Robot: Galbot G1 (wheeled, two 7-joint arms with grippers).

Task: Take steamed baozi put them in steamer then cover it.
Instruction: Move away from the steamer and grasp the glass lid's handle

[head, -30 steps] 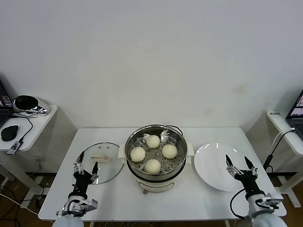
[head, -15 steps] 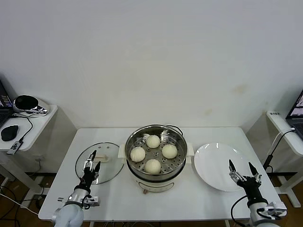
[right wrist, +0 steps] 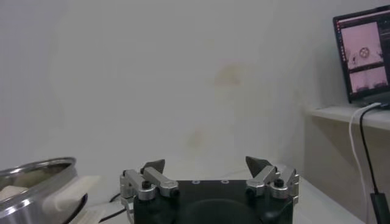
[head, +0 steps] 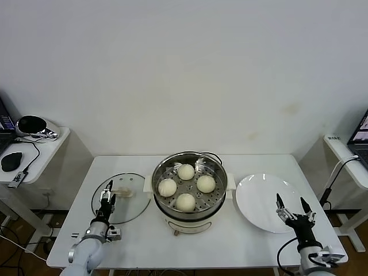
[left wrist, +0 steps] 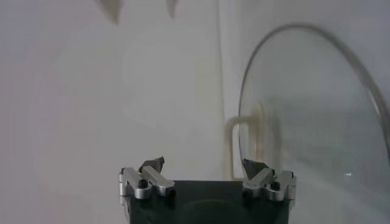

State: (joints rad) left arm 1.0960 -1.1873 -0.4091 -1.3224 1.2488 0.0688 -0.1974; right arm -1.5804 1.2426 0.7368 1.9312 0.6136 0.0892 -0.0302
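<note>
- Head view: the left gripper point(head: 107, 194) has its fingers spread and grasping nothing, poised over the left part of the cover point(head: 121, 197), which lies flat on the counter point(head: 230, 236) just to the left of the steamer point(head: 188, 190).
- From those fingers the cover's cream handle point(head: 122, 192) lies slightly ahead and toward the steamer, close by but not between the fingers; its long axis runs roughly left-right across the counter.
- In the left wrist view the handle point(left wrist: 245, 146) sits ahead of the fingers and toward one of them, seen edge-on, with the glass dome point(left wrist: 317, 115) beyond it; no contact shows.
- The four steamed baozi point(head: 186, 187) already rest on the perforated tray inside the steamer, so covering looks like the remaining step.
- The left arm is plainly the nearer one to the cover; I judge the next move needs the fingers centred across the handle's narrow width.
- The right gripper point(head: 293, 207), fingers also spread and empty, hangs at the near edge of the white plate point(head: 259, 198), well apart from the cover.
</note>
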